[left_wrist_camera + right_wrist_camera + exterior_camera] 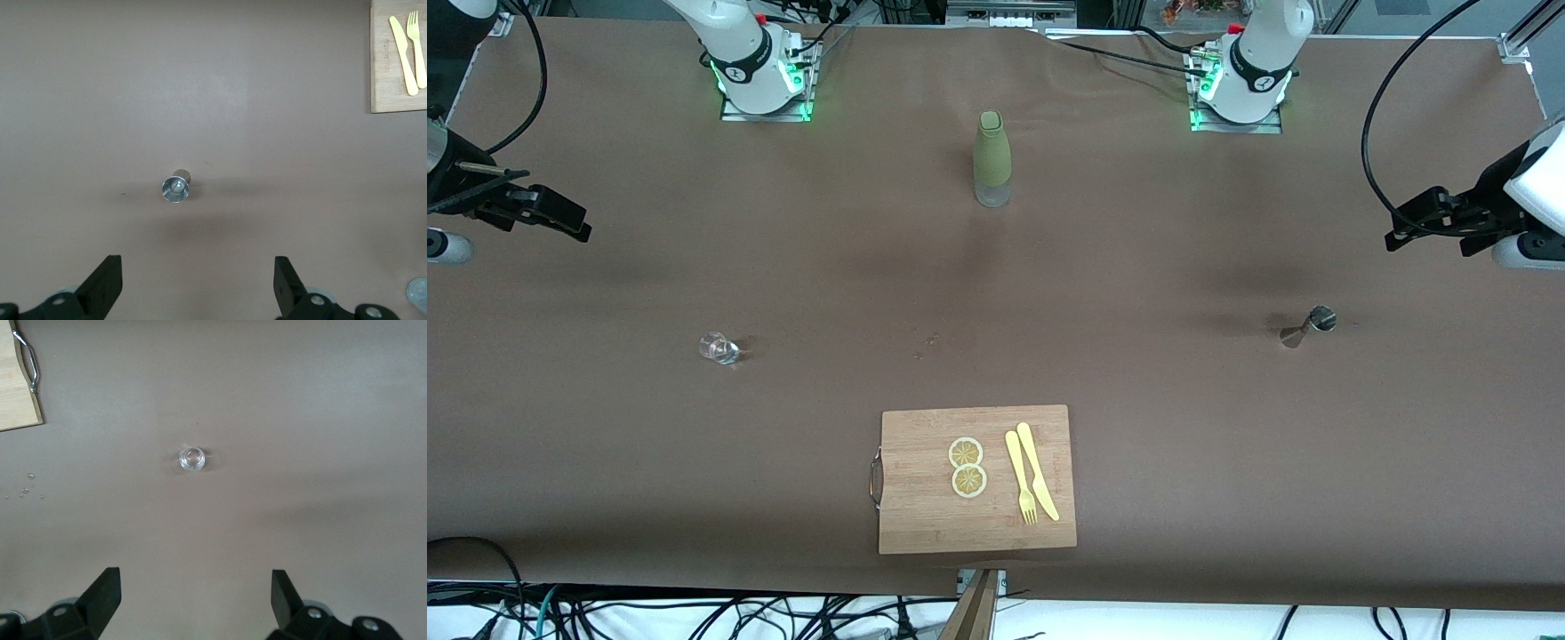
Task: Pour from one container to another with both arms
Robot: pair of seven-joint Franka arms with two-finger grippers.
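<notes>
Brown table [1138, 267] stretching wide, both arms pulled back to its ends and waiting. Wooden cutting board [925, 516] lying at the edge nearest the front camera, carrying two lemon slices [967, 467], a yellow fork [1020, 476] and a yellow knife [1039, 471] side by side. Green bottle [991, 160] standing upright midway between the two bases, farthest from the camera. Left gripper [1400, 233] hanging high over the left arm's end of the table, fingers [107, 283] spread wide, holding nothing. Right gripper [574, 227] likewise up over the right arm's end, fingers [103, 593] spread apart, empty. Metal jigger [1309, 325] sitting upright toward the left arm's end. Small clear glass [718, 348] standing toward the right arm's end, well apart from the jigger.
</notes>
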